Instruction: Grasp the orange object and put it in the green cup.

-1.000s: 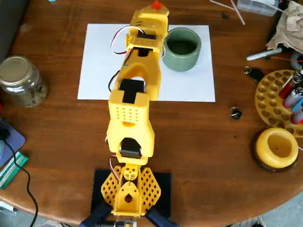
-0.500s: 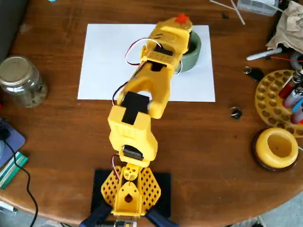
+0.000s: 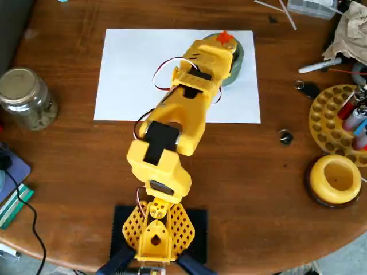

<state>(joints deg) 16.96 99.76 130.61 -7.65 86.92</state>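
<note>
Sage green thick-walled cup (image 3: 238, 59): mostly hidden under my yellow plastic arm (image 3: 189, 97); only its right rim shows.
My gripper: fingers hidden beneath that arm, over the cup.
Tiny orange-red plastic piece (image 3: 225, 38): shape too small to tell.

The yellow arm (image 3: 178, 109) stretches forward, angled right, hand hidden.

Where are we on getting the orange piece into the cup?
Pickup looks done: the orange object sits at the gripper tip, off the paper. In hand: the arm is over the green cup, covering most of it. Left: the release. The fingers are hidden, so grip state is unclear.
</note>
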